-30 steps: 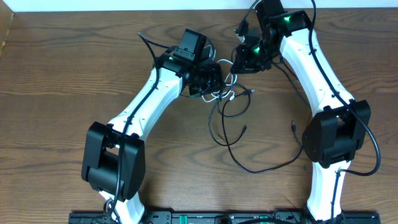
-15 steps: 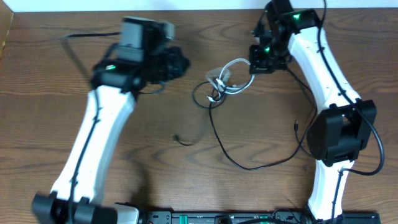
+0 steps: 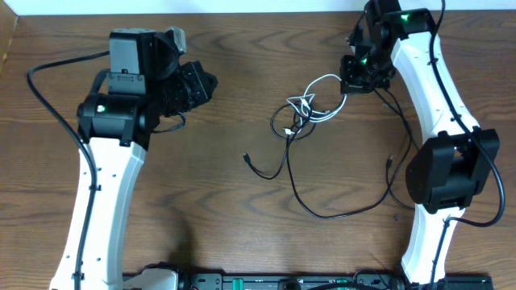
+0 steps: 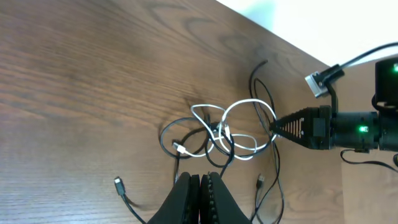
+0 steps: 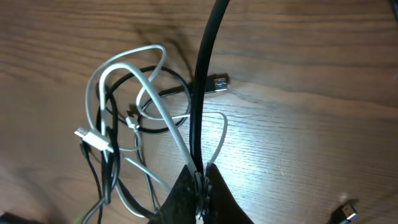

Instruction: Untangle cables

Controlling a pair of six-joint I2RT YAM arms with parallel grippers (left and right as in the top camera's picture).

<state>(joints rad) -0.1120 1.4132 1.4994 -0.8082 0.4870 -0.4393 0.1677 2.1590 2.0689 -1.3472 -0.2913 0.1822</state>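
The black cables trail slack toward 6 o'clock of the tangle, likely because only its far side is pulled: the right gripper, at its 2 o'clock, is clamped on the white cable and one black strand. The left gripper, pinched closed on nothing, sits well off at 9 o'clock. The cords look thin and limp, white loops threaded through black mid-table.

A dark brown wooden table with clear grain fills nearly everything below me. A narrow white strip runs along the overhead view's top edge, a paler tan sliver at upper left. Light is even, shadows soft.
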